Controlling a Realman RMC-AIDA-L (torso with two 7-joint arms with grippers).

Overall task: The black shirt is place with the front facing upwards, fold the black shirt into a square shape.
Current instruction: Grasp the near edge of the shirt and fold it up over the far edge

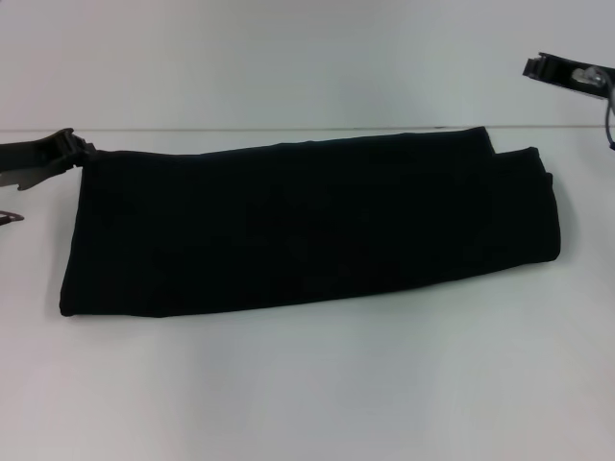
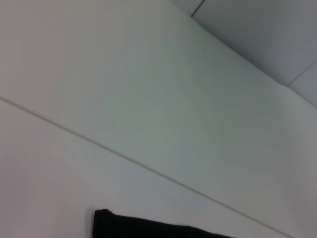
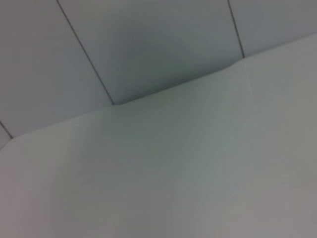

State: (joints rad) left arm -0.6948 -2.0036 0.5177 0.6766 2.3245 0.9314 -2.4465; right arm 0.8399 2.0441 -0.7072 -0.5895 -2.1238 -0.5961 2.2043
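The table (image 1: 307,384) is white and carries everything; I take the shirt (image 1: 307,226) as the landmark. The shirt lies across the middle of the table as a long, narrow black band, and no letters show on it, so I judge that the long folds are already made and the printed front is inside. At its right end the layers do not match exactly: one edge steps back a little from the other, which suggests a loose fold there. To become a square, the band must probably be folded across its length, one end over the other. This may be why the grippers are placed at the two ends. The left gripper (image 1: 69,147) is at the far left corner of the shirt, touching it or just beside it, a little above the table; its fingers look close together, but I cannot tell whether they pinch cloth. Its wrist view shows only one corner of the shirt on the table. The right gripper (image 1: 567,72) hangs beyond the far right corner, apart from the shirt, and I cannot tell its finger state.
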